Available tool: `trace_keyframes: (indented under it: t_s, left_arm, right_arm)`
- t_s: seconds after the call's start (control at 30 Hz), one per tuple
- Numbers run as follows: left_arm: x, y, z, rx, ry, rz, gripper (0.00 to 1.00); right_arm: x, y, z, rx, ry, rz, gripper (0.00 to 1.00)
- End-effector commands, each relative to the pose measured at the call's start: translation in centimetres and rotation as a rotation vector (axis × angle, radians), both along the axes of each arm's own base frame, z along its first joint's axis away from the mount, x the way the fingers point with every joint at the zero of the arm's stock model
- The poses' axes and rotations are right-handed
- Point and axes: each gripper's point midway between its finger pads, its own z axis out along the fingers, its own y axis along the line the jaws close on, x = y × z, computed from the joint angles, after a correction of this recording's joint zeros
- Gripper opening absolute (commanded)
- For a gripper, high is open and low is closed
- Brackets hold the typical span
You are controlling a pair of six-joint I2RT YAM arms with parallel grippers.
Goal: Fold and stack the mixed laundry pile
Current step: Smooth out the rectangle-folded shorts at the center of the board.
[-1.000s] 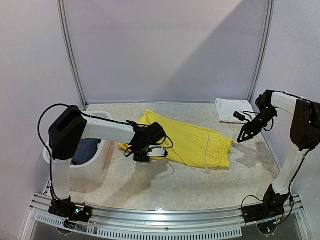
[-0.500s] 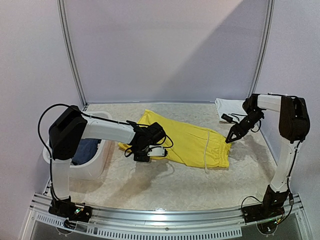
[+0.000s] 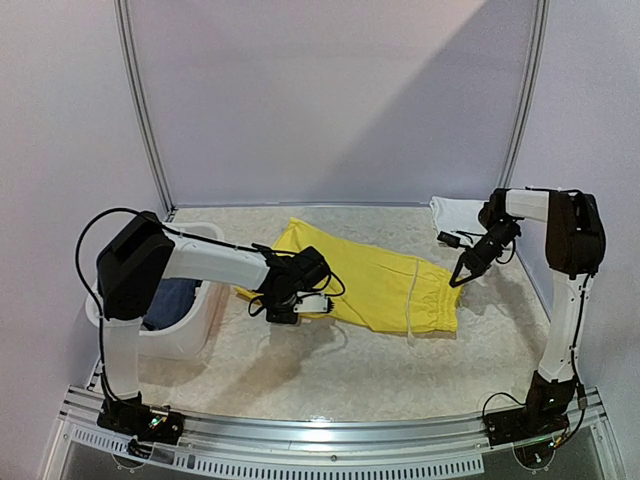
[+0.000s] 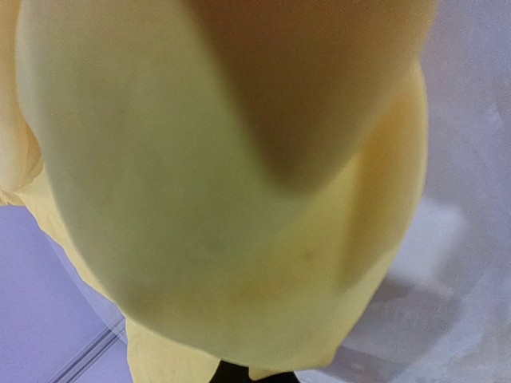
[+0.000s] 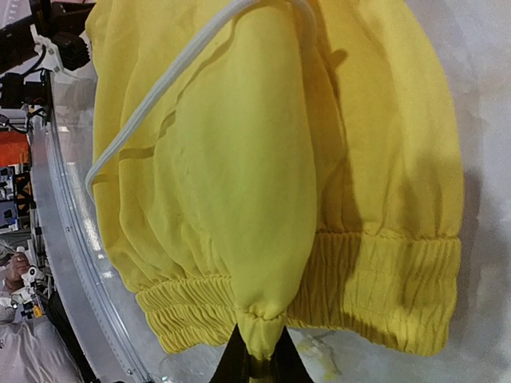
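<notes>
Mid-frame, shorts [image 3: 380, 285] lie spread on the counter [image 3: 350, 370]. The left claw [image 3: 285, 305] is clamped on the leg hem and the right claw [image 3: 457, 281] pinches the waistband corner. Opposite ends held, likely for lifting and folding.

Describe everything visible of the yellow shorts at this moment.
The yellow shorts are soft bright-yellow cloth with a ribbed elastic waistband and a pale drawstring. They lie spread, mostly flat, on the table, waistband end on the right. The left gripper pinches the leg end; the right gripper pinches a bunched bit of waistband.
</notes>
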Motion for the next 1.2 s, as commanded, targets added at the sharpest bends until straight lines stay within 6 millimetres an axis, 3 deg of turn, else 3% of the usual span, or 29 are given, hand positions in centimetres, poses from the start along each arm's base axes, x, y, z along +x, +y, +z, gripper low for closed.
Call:
trace_keyframes:
  t_s: [0.0, 0.27, 0.53, 0.67, 0.73, 0.8, 0.9, 0.97, 1.03, 1.17]
  left_arm:
    - [-0.8, 1.6, -1.3, 0.076, 0.014, -0.025, 0.0]
    - [-0.7, 1.9, -1.5, 0.086, 0.001, -0.021, 0.0]
    - [-0.6, 2.2, -1.7, 0.103, -0.009, -0.023, 0.0]
    - [-0.5, 1.9, -1.1, 0.084, -0.021, -0.02, 0.0]
    - [-0.2, 1.6, -0.6, 0.066, -0.034, -0.018, 0.0]
    - [0.0, 1.2, 0.2, 0.046, -0.052, -0.013, 0.03]
    - [0.3, 0.8, 1.8, 0.029, -0.084, 0.005, 0.17]
    - [0.0, 0.7, 3.0, 0.013, -0.077, 0.019, 0.27]
    - [-0.5, 0.9, 4.0, 0.007, -0.059, 0.042, 0.33]
    - [-1.0, 1.3, 7.2, -0.033, -0.055, 0.085, 0.4]
  right_arm:
    - [0.5, -2.4, 1.4, 0.05, 0.063, -0.052, 0.05]
    - [0.3, -3.7, -0.1, 0.021, 0.15, -0.051, 0.07]
    - [3.5, -4.5, -1.5, -0.015, 0.144, -0.175, 0.07]
    - [4.1, -5.0, -0.6, -0.042, 0.102, -0.215, 0.15]
    - [3.9, -5.1, 1.0, -0.053, 0.062, -0.217, 0.24]
    - [3.2, -5.2, 2.8, -0.067, 0.013, -0.21, 0.34]
    - [1.3, -5.0, 4.4, -0.069, -0.026, -0.189, 0.45]
    - [-1.2, -4.2, 5.2, -0.061, -0.031, -0.16, 0.5]
    - [-3.5, -3.1, 5.0, -0.059, -0.04, -0.109, 0.55]
    - [-7.6, -0.9, 2.3, -0.114, -0.039, 0.01, 0.58]
